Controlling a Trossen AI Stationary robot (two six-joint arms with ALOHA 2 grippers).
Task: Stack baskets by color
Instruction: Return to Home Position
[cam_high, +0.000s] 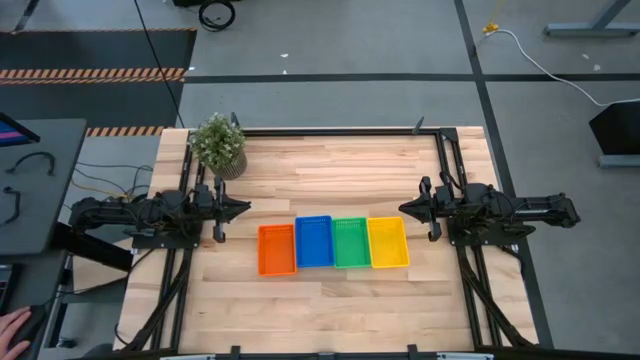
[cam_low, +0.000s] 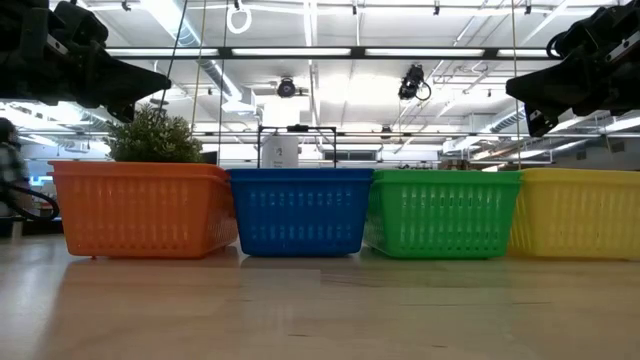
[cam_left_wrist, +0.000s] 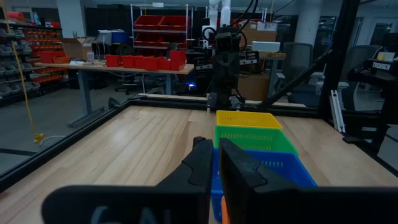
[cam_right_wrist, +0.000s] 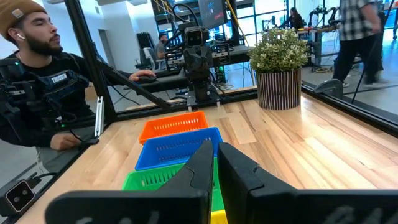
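Observation:
Several baskets stand side by side in a row on the wooden table, bottoms down: orange (cam_high: 277, 249), blue (cam_high: 313, 241), green (cam_high: 351, 242) and yellow (cam_high: 388, 242). The low view shows them touching wall to wall: orange (cam_low: 140, 208), blue (cam_low: 300, 210), green (cam_low: 442, 212), yellow (cam_low: 580, 212). My left gripper (cam_high: 245, 208) hovers level at the table's left, shut, pointing toward the row. My right gripper (cam_high: 403, 208) hovers level at the right, shut, facing the left one. Both hold nothing and stand above and beyond the baskets' far side.
A potted plant (cam_high: 218, 145) stands at the table's far left corner, behind my left arm. A black frame rail (cam_high: 330, 131) runs along the far edge. A person (cam_right_wrist: 37, 87) sits beyond the table's left side. Bare wood lies on the near and far sides of the row.

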